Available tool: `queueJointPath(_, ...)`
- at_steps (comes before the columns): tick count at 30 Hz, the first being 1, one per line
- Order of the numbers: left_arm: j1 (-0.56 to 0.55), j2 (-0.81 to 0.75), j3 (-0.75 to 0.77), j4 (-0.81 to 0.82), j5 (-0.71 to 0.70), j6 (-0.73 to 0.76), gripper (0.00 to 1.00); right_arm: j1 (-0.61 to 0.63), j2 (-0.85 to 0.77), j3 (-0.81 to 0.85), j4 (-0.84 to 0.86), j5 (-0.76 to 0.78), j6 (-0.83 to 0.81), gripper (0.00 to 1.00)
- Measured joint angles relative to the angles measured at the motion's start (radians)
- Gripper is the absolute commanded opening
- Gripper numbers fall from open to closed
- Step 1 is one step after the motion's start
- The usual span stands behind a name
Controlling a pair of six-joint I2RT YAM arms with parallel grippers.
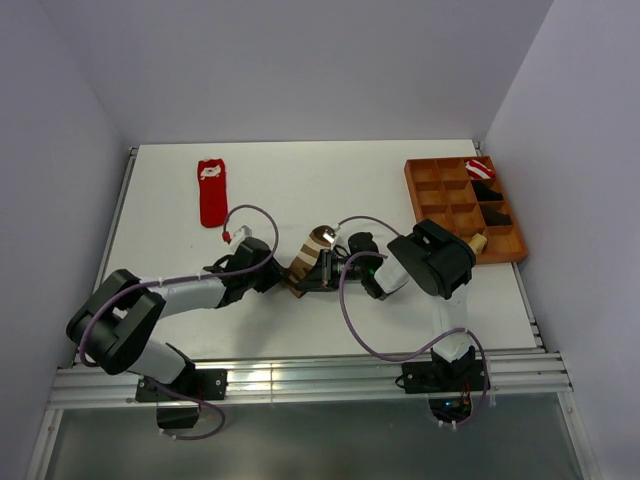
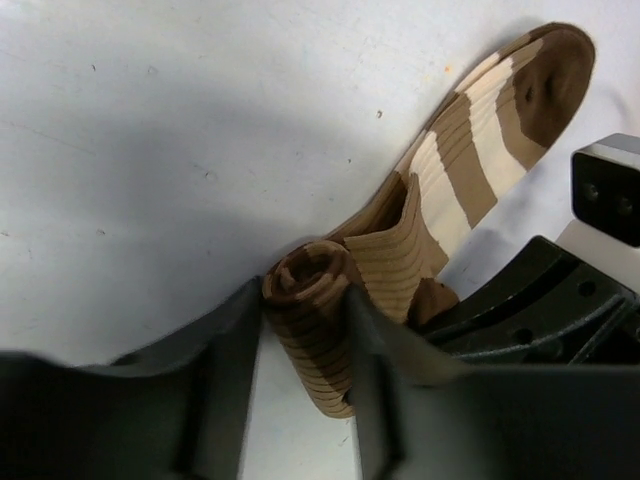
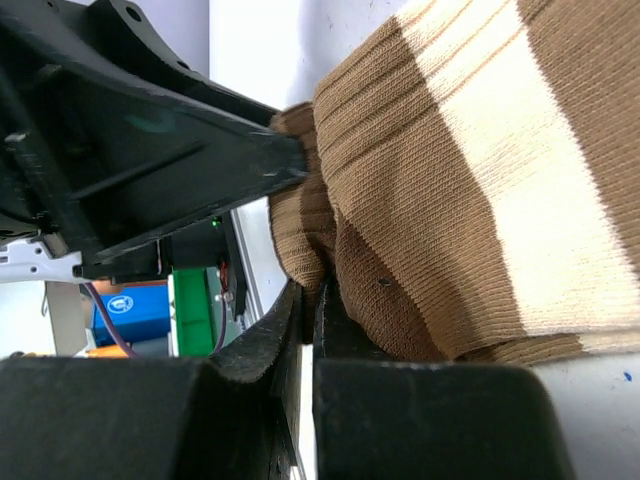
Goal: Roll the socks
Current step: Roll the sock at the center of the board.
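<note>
We see the ribbed brown-and-tan striped sock (image 2: 440,190) at the middle of the table (image 1: 300,180), one end rolled into a tight cylinder clamped in our left gripper (image 2: 305,310); our right gripper (image 3: 308,320), fully closed, pinches its knit edge.

Long striped knitted sock (image 2: 470,150): bands were brown, tan, cream. Flat red fabric sock (image 1: 211,192): carried white mark. Compartmented wooden tray (image 1: 410,190) was orange-brown; flat table top (image 1: 330,180) was white.
</note>
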Motion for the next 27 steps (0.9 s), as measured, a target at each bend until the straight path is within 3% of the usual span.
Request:
queueJointPath(3, 0.0, 0.023, 0.006, 0.004, 0.006, -0.013, 0.16, -0.001, -0.001, 0.0, -0.005, 0.0, -0.003, 0.0)
queueJointPath(7, 0.0, 0.04, 0.047, -0.035, 0.014, -0.008, 0.01, 0.0, -0.029, 0.005, -0.06, 0.011, -0.039, 0.1)
queueJointPath(13, -0.009, 0.093, 0.183, -0.218, 0.011, 0.047, 0.0, 0.026, -0.145, 0.005, -0.233, 0.111, -0.162, 0.26)
queueJointPath(14, -0.013, 0.1, 0.206, -0.251, 0.005, 0.059, 0.0, 0.037, -0.17, 0.005, -0.271, 0.14, -0.188, 0.34)
queueJointPath(17, -0.029, 0.117, 0.268, -0.359, -0.023, 0.101, 0.01, 0.08, -0.258, 0.005, -0.391, 0.251, -0.277, 0.44)
queueJointPath(27, -0.052, 0.229, 0.461, -0.607, -0.062, 0.225, 0.01, 0.341, -0.527, 0.005, -0.628, 0.798, -0.505, 0.56)
